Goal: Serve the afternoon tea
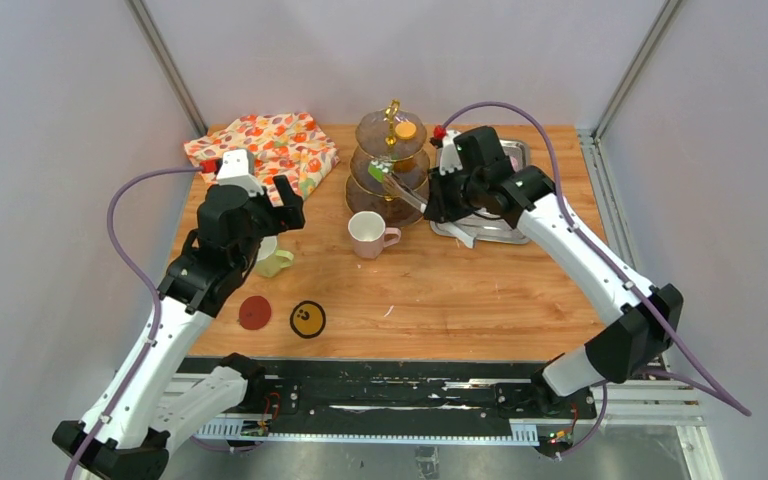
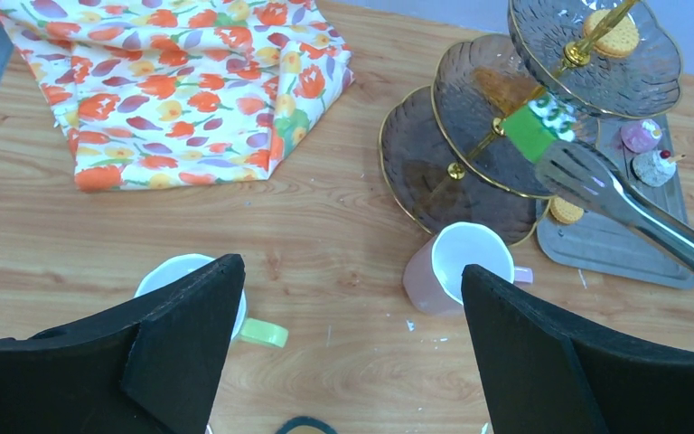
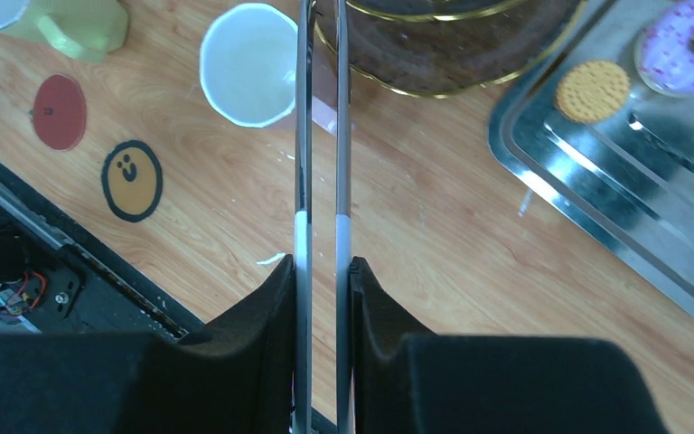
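The right gripper (image 3: 323, 269) is closed on the handles of a pair of metal tongs (image 3: 301, 136), whose two arms are squeezed almost together. At the tongs' tip a small green cake (image 2: 533, 128) is pinched over the middle tier of the brown-glass three-tier stand with gold rims and a gold handle (image 2: 416, 167). Whether the cake touches the tier cannot be told.

The stand is placed at the middle of the far edge of the wooden table (image 1: 460, 300). A round orange biscuit (image 2: 616, 36) lies on its top tier. A pink mug (image 1: 368, 235) stands upright just in front of the stand, towards the near edge.

A rectangular steel tray (image 3: 596, 181) lies by the far right corner, just beside the stand. On it are seen a second orange biscuit (image 3: 592, 90), a purple-iced doughnut (image 3: 687, 45) and a cherry-topped cupcake (image 2: 655, 167).

The left gripper (image 2: 351, 271) is held with its jaws spread wide and nothing between them, above a yellow-green mug (image 1: 272, 260) near the left edge.

A floral cloth in orange and white (image 1: 265, 145) is folded at the far left corner. A red round coaster (image 1: 254, 312) and a yellow smiley coaster with a black rim (image 1: 307, 319) lie side by side nearer the near edge, left of centre.
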